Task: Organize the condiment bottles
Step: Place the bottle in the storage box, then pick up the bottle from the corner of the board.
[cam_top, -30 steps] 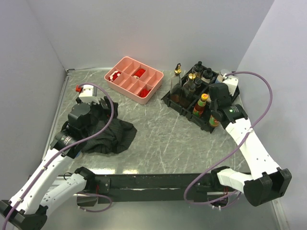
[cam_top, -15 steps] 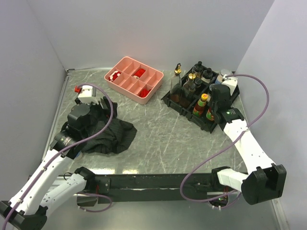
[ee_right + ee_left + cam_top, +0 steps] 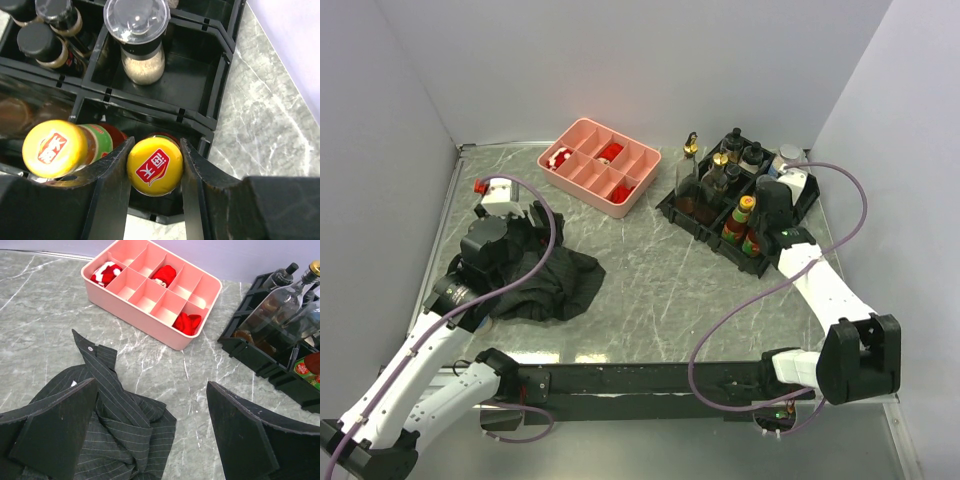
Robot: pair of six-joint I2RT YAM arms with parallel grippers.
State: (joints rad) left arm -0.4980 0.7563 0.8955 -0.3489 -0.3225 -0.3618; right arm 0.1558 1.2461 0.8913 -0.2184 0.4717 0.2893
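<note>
My right gripper (image 3: 155,146) is shut on the cap of a yellow-capped sauce bottle (image 3: 155,166) (image 3: 752,241). It holds the bottle upright in the near compartment of the black rack (image 3: 718,248), beside a second yellow-capped bottle (image 3: 55,148) (image 3: 744,207). I cannot tell whether the held bottle's base rests on the rack floor. A pale shaker (image 3: 136,30) and black-lidded jars (image 3: 40,44) stand in the compartments behind. Tall gold-spouted bottles (image 3: 718,178) (image 3: 280,305) fill the rack's left side. My left gripper (image 3: 150,432) (image 3: 525,215) is open above the black cloth (image 3: 115,425), holding nothing.
A pink compartment tray (image 3: 578,190) (image 3: 145,315) with red pieces sits at the back centre. The crumpled black cloth (image 3: 545,285) lies at the left. The side walls stand close to the rack on the right and to the left arm.
My right gripper lowered the yellow-capped bottle into the compartment beside the other yellow-capped bottle. The left arm has not moved.
</note>
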